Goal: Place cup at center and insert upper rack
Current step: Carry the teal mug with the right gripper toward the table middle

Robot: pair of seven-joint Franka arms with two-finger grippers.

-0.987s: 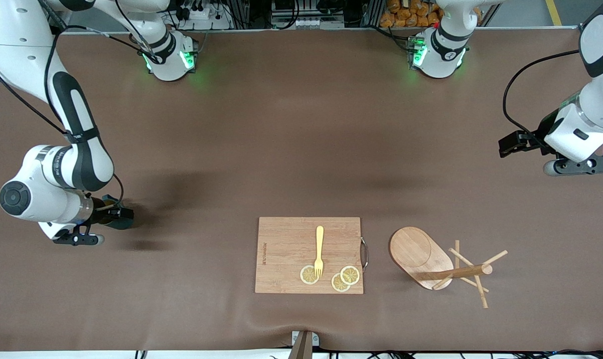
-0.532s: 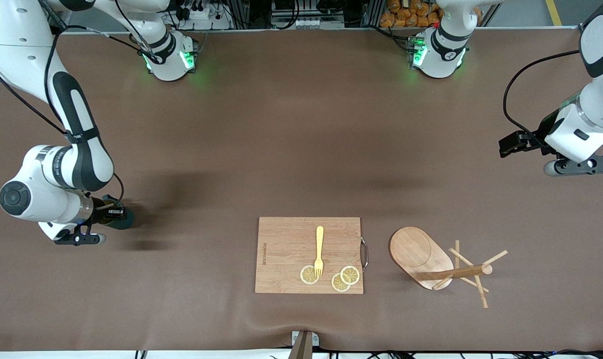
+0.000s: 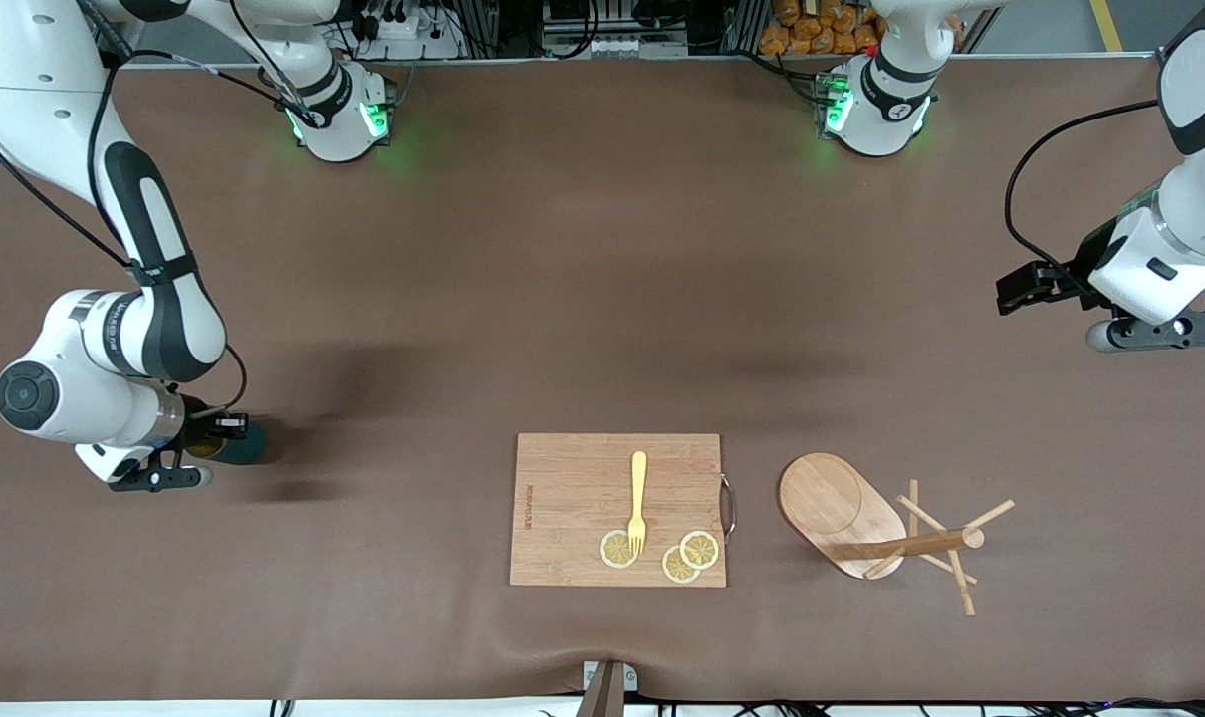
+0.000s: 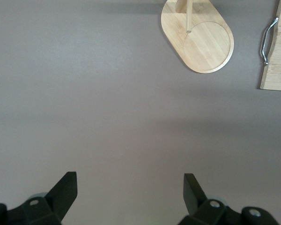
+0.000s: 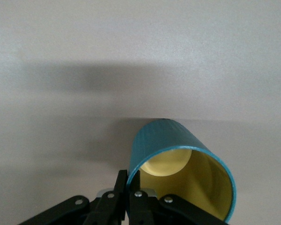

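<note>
The dark teal cup (image 3: 236, 444) stands upright on the table at the right arm's end. My right gripper (image 3: 220, 428) is shut on its rim. In the right wrist view one finger is outside the cup (image 5: 178, 150) and one is inside against the yellow-ochre wall, with the gripper (image 5: 130, 180) pinching the rim. The upper rack (image 3: 842, 510), a wooden mug tree, stands upright on the table toward the left arm's end. My left gripper (image 3: 1019, 287) is open and empty, waiting above the table at the left arm's end. The left wrist view shows the rack's oval base (image 4: 206, 42).
A rectangular wooden cutting board (image 3: 573, 498) lies between cup and rack, near the front edge. It carries a yellow fork (image 3: 638, 503) and three lemon slices (image 3: 617, 549). Its metal handle (image 3: 729, 506) faces the rack. The board's edge shows in the left wrist view (image 4: 277, 70).
My right gripper has just closed on the cup. The left arm has barely moved.
</note>
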